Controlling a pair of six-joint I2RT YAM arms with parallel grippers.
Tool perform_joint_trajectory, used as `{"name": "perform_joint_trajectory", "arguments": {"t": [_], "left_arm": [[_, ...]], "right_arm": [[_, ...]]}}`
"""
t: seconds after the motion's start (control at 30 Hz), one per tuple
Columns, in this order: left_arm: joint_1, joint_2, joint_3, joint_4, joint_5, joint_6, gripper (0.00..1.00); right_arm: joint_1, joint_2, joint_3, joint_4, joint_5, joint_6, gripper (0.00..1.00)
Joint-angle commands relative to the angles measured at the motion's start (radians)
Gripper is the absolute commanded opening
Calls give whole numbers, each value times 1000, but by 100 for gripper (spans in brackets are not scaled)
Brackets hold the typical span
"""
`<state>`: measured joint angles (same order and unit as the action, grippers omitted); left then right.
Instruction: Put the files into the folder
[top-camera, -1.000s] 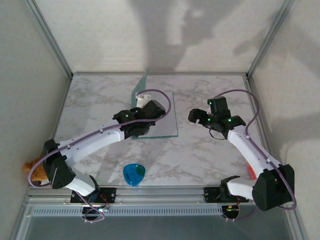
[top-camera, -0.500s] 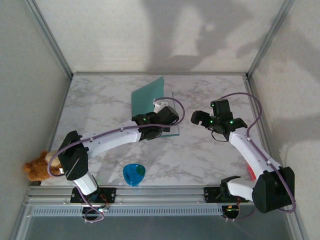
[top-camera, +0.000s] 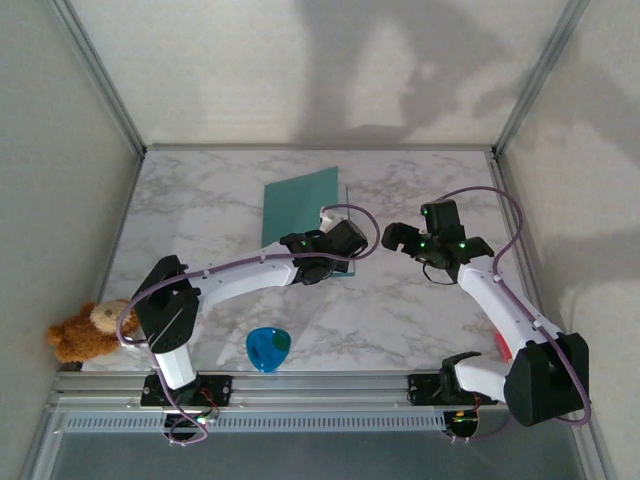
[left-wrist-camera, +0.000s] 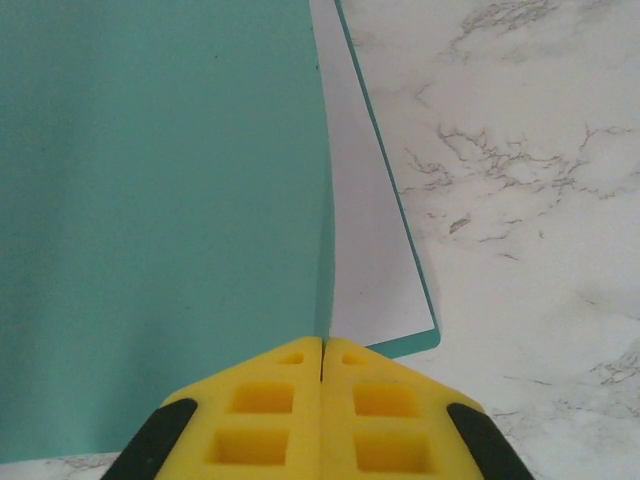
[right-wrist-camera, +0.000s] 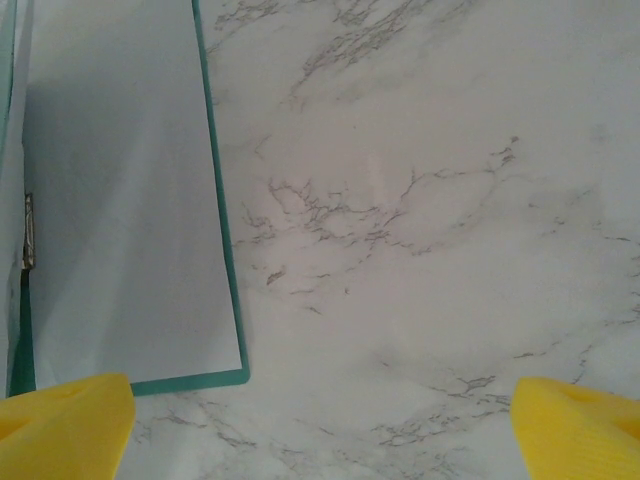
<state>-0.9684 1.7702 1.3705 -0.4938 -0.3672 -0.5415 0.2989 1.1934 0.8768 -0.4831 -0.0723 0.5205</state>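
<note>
- Two yellow fingers of the left tool (left-wrist-camera: 322, 360) meet flush. The free edge of the folder (left-wrist-camera: 150, 200) cover runs straight into their seam, so I judge the tool is pinching that teal cover to swing it shut.
- Under the raised cover, the files (left-wrist-camera: 365, 250) lie flat on the folder's lower leaf, inside its teal border, at the far middle of the desk (top-camera: 200, 190).
- Just right of the folder, the right tool (right-wrist-camera: 320, 415) hangs with its fingers spread wide and holds nothing. It is probably placed there to stay out of the closing cover's way.
- No brand, label or writing can be read anywhere on the folder or the sheets.
</note>
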Motion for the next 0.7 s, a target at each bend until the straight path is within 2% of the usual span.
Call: {"name": "perform_joint_trajectory", "arguments": {"t": [0.0,0.1,0.13,0.4,0.53,0.67], "left_arm": [[-7,11,5,17,15,6,20],[-6,5,20,20,7,9,46],[-5,4,28,20,6,12,51],[13,-59,58,68,14,45,69],[35,-124,28,147,3,70,75],[90,-221,-47,260,-14,85,89]], "right_arm": [[-5,-9,-16,10,26,6,97],[-6,-8,-10,10,44,8,97],[-7,-10,-10,11,51,9,98],[-6,-20,-7,21,147,26,99],[-7,-53,-19,35,238,33,99],[-7,-90,-38,79,290,21,99]]}}
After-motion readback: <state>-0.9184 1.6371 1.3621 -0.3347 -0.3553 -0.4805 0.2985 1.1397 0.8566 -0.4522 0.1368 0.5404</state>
